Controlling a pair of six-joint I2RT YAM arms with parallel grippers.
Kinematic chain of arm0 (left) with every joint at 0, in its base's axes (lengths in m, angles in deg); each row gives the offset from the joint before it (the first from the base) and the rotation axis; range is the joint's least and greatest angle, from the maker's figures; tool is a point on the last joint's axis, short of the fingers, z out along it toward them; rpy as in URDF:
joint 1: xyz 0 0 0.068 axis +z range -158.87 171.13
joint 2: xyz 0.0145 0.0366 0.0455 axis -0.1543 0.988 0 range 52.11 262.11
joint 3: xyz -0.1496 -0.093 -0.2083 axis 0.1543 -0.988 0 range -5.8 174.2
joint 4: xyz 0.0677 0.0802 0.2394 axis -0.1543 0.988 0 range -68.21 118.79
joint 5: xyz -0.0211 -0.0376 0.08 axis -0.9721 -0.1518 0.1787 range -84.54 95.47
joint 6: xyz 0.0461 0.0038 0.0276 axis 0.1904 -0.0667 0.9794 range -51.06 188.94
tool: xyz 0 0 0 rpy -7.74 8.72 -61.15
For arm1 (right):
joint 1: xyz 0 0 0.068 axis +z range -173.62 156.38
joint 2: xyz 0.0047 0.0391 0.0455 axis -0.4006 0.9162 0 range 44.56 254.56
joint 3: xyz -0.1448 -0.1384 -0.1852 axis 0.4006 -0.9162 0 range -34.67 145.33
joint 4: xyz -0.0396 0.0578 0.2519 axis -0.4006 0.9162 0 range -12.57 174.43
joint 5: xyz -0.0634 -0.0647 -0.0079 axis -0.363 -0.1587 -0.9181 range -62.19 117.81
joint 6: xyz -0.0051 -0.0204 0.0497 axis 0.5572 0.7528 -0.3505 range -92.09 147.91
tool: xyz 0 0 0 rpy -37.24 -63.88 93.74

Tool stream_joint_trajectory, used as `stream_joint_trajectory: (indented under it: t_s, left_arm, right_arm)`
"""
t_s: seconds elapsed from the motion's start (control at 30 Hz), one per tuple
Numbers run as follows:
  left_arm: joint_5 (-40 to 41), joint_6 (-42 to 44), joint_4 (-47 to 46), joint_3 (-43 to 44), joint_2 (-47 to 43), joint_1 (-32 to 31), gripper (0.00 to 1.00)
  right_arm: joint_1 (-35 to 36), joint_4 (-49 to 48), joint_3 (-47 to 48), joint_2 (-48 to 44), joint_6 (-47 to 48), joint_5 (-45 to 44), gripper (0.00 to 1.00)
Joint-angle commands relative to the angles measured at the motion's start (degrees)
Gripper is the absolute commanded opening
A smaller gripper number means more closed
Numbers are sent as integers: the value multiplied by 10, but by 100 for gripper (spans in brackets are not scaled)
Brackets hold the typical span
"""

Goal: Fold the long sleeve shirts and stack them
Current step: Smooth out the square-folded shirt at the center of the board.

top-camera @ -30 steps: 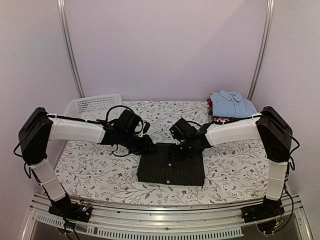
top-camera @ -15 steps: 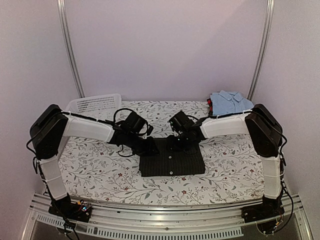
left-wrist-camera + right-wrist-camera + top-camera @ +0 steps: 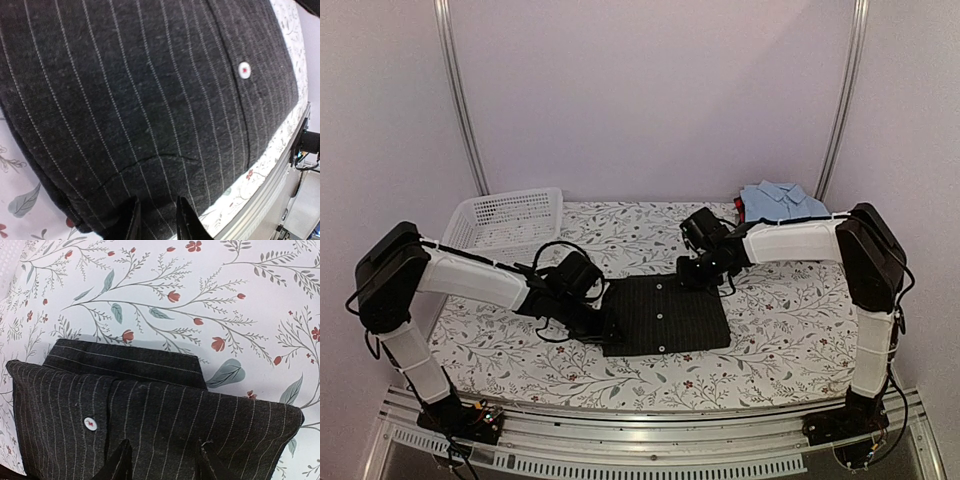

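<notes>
The black pinstriped shirt [image 3: 665, 315] lies folded in a flat rectangle on the floral table, buttons up. The light blue shirt [image 3: 780, 200] lies folded at the back right corner. My left gripper [image 3: 600, 322] is low at the black shirt's near left edge. In the left wrist view [image 3: 157, 222] its jaws stand a narrow gap apart with the tips against the cloth [image 3: 150, 90]. My right gripper [image 3: 688, 280] is at the shirt's far edge. In the right wrist view [image 3: 162, 465] it is open above the folded collar end [image 3: 150, 415], holding nothing.
A white mesh basket [image 3: 505, 215] stands at the back left. The light blue shirt rests on a dark and red folded item [image 3: 741, 214]. The table's metal front rail [image 3: 280, 185] runs a short way in front of the black shirt's near edge.
My left gripper slid from the shirt's far left corner to its near left edge. My right gripper drew back off the shirt's middle to its far edge. The shirt now lies slightly farther back.
</notes>
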Motion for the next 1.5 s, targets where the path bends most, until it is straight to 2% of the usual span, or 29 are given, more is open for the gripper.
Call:
stream_joint_trajectory:
  t_s: [0.0, 0.27, 0.47, 0.6, 0.7, 0.77, 0.9, 1.13, 1.3, 1.47]
  left_arm:
    - [3, -2, -4, -13, 16, -5, 24]
    - [8, 0, 6, -20, 0, -5, 24]
    - [12, -4, 24, -20, -37, -4, 24]
    - [23, -11, 37, -27, -77, -1, 24]
    - [29, -18, 40, -37, -97, 7, 24]
    - [35, -19, 41, -43, -106, 15, 24]
    - [29, -15, 39, -51, -114, 39, 24]
    - [19, 2, 34, -50, -104, 60, 24]
    - [16, 8, 32, -51, -95, 66, 26]
    - [9, 13, 25, -55, -85, 77, 34]
  right_arm:
    - [-22, -1, -6, 37, 13, 7, 40]
    - [-44, 15, 9, 50, 30, 12, 40]
    - [2, 79, -10, -47, 39, -69, 48]
    - [46, 91, -59, -122, 23, -70, 50]
    - [80, 96, -96, -158, 0, -52, 43]
    - [102, 96, -118, -169, -23, -43, 32]
    - [128, 87, -163, -180, -57, -30, 22]
    - [129, 39, -268, -182, -104, -16, 22]
    - [130, 39, -277, -182, -120, -13, 24]
    - [130, 60, -267, -236, -124, -22, 31]
